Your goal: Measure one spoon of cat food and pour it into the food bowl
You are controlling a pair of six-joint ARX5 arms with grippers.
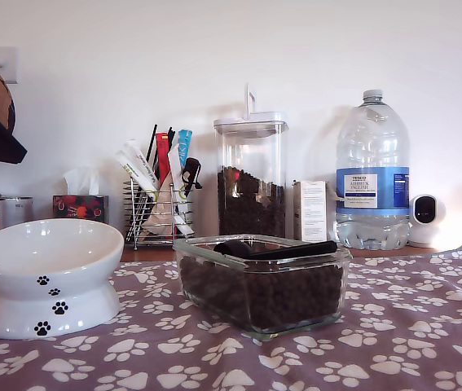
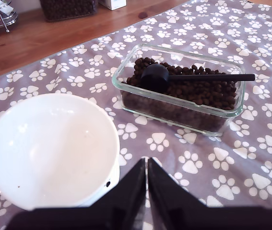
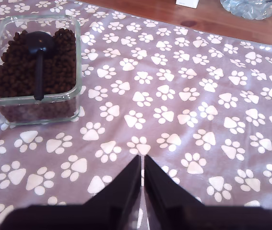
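My first gripper (image 2: 147,165) has its jaws together on nothing, hanging over the paw-print cloth (image 2: 212,167) just past the rim of the bowl (image 2: 49,148). My second gripper (image 3: 142,163) is the same, jaws together and empty, over bare cloth well apart from everything.

In the exterior view, taking the glass dish (image 1: 261,285) as the dial's centre, the bowl stands at nine o'clock, white and empty. The tall canister (image 1: 250,175) is at twelve, on the wooden worktop (image 2: 44,36), and the water bottle (image 1: 372,171) at about two. The spoon (image 2: 156,76) lies in the dish on top of the cat food (image 2: 198,91), cup over the kibble, thin handle running across to rest on the dish's rim.

Nothing is measured yet (the bowl holds no kibble), so picking up the spoon looks like the next step. The risks, as I judge them:
- The handle is thin and lies low on the glass rim, so jaws closing off-centre could pinch glass or flick the spoon into the kibble.
- A push on the dish could slide it and ruck the cloth.
- A tilted carry across to the bowl would scatter pellets.
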